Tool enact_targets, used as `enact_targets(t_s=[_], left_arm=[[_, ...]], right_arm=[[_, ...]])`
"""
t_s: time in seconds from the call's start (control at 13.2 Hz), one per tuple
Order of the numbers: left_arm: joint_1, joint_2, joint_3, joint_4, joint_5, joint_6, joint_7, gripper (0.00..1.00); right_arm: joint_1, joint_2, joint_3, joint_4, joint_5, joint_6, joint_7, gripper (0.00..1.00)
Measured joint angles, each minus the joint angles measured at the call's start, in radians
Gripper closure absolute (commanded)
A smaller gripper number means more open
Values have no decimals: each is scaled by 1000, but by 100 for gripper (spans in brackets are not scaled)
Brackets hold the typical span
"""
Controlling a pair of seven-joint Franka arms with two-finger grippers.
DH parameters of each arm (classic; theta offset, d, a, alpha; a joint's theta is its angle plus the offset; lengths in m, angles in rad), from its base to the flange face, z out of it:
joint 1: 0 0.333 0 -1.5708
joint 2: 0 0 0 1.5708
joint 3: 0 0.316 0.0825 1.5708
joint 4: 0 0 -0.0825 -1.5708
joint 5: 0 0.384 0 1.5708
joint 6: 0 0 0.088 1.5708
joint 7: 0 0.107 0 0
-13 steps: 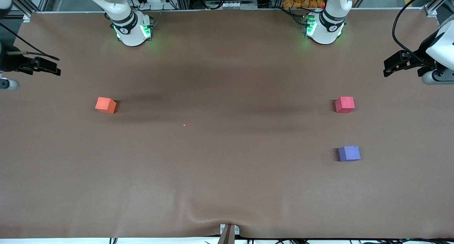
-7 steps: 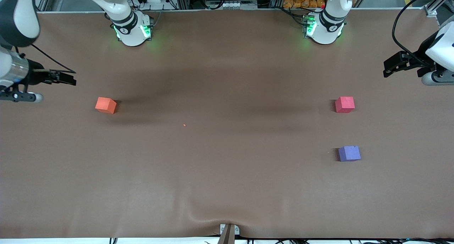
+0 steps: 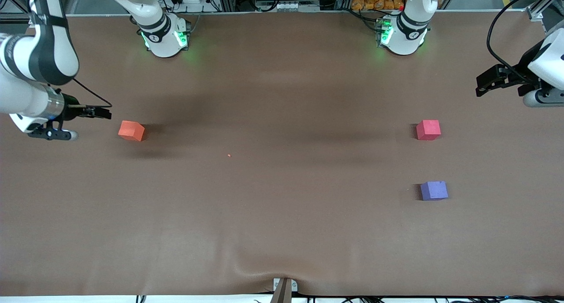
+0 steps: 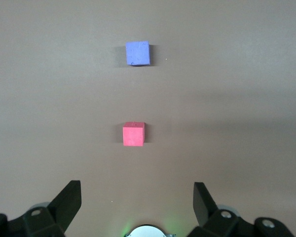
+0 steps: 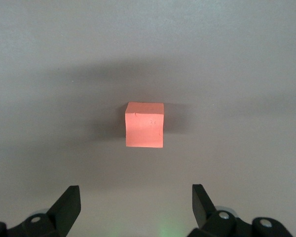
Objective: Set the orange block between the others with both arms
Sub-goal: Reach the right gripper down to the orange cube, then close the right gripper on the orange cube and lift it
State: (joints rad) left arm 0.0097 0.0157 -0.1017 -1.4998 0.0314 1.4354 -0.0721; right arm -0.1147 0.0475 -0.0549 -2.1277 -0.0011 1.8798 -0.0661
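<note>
The orange block (image 3: 131, 131) lies on the brown table toward the right arm's end. My right gripper (image 3: 103, 112) hangs open just short of it, on the table-end side. In the right wrist view the orange block (image 5: 145, 124) sits ahead of the right gripper (image 5: 136, 200), apart from both fingers. The pinkish-red cube (image 3: 428, 130) and the purple cube (image 3: 434, 190) lie toward the left arm's end, the purple one nearer the front camera. My left gripper (image 3: 482, 86) waits open above that table end. The left wrist view shows the pinkish-red cube (image 4: 133, 134), the purple cube (image 4: 138, 53) and the empty left gripper (image 4: 137, 197).
A brown cloth (image 3: 282, 215) covers the table and wrinkles near the front edge by a small metal bracket (image 3: 284, 287). A tiny orange speck (image 3: 229, 155) lies between the cubes. A bare gap separates the pinkish-red and purple cubes.
My right arm has swung in from the table's end toward the orange block, its gripper still open. The left arm and all three cubes have not moved.
</note>
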Motion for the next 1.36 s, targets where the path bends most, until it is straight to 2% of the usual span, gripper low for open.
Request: enact_targets(t_s=[0.76,1.36], left_arm=[[0,5,0,-6,0,10,0,0],[1,7,1,-8,0,15,0,0]], right_arm=[[0,213,0,-5,0,150,0,0],[0,302,4,-5,0,173,0,0]])
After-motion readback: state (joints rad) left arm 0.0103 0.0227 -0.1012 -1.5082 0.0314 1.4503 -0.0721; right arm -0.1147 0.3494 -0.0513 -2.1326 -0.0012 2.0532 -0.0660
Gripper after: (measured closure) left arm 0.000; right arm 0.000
